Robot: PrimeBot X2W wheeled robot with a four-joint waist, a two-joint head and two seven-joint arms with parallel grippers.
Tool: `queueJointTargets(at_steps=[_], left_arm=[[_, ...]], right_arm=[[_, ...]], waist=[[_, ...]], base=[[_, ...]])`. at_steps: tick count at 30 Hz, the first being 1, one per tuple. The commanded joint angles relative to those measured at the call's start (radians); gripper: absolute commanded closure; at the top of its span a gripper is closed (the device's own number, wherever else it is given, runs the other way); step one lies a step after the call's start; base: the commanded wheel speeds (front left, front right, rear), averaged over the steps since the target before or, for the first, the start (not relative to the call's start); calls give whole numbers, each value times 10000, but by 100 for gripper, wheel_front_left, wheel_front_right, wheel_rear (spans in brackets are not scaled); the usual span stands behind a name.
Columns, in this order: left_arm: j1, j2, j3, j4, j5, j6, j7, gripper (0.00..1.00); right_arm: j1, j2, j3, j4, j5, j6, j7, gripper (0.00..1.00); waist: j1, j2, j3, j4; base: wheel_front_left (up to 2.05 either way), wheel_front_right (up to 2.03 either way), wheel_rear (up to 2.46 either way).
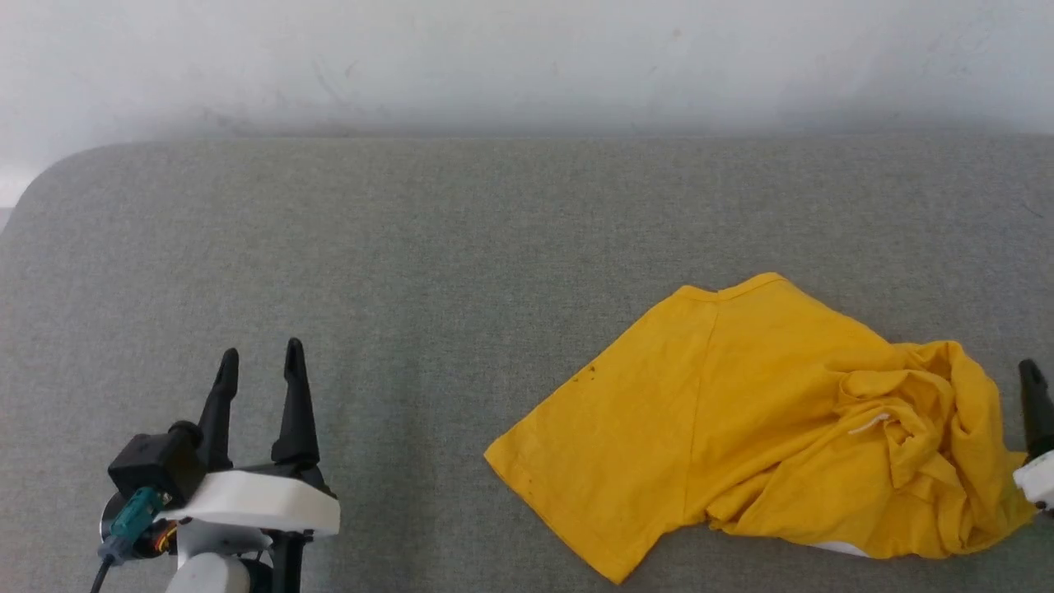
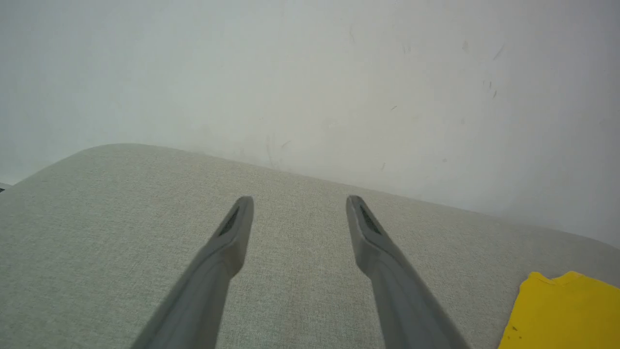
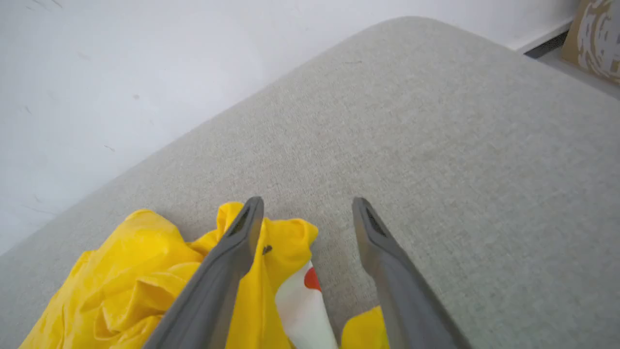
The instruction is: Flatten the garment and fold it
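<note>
The garment (image 1: pixel 741 420) lies on the right half of the grey cushioned surface (image 1: pixel 412 247), toward its near edge. It is a bright yellow t-shirt, and it is not yet flat. Its long axis runs roughly left to right in the head view. The half nearer the middle of the surface is spread fairly smooth, with a few small dark specks. The right end is bunched into a heap of folds.

In the right wrist view a white patch with a red dot (image 3: pixel 302 300) shows among those folds, between and below the fingers of the right gripper (image 3: pixel 308 201). That claw stands wide, clamping nothing. One finger crosses over the crumpled cloth and the other sits over bare cushion just beside it. The finger is above the fabric, not touching it.

The left gripper (image 1: pixel 261 350) also stands wide and empty, well apart from the shirt at the near left, pointing toward the pale wall (image 1: pixel 494 58).

The right arm is therefore much the nearer, and the crumpled end lies right at it. Judging by this, flattening would best start there, drawing the heap outward along the long axis.
</note>
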Motion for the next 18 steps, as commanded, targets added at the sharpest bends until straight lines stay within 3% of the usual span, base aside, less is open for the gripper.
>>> queueJointTargets(at_steps=[1, 6, 11, 15, 16, 17, 18], left_arm=[[141, 59, 16, 30, 87, -75, -46, 0], [142, 90, -50, 74, 95, -103, -46, 0], [193, 77, -100, 106, 82, -89, -46, 0], [185, 56, -133, 91, 64, -89, -46, 0], [176, 50, -135, 89, 58, -90, -46, 0], [176, 50, -135, 89, 58, -90, -46, 0], [168, 45, -136, 90, 52, -88, -46, 0]], right_arm=[[109, -70, 46, -423, -274, -7, -55, 0], [221, -342, 1212, -1498, -1010, -7, 918, 0], [503, -632, 3099, -2258, -1391, -7, 3069, 0], [681, -848, 3724, -2176, -1604, -7, 4643, 0], [730, -837, 3754, -2217, -1604, -7, 4841, 60], [730, -837, 3754, -2217, -1604, -7, 4841, 60], [793, -819, 3735, -2313, -1594, -7, 4934, 100]], waist=[[0, -2, -120, -97], [0, -2, -246, -132], [0, -2, -320, -156], [0, -2, -274, -145], [0, -2, -266, -139], [0, -2, -266, -139], [0, -2, -260, -133]], base=[[0, 0, 0], [0, 0, 0], [0, 0, 0], [0, 0, 0], [0, 0, 0], [0, 0, 0], [0, 0, 0]])
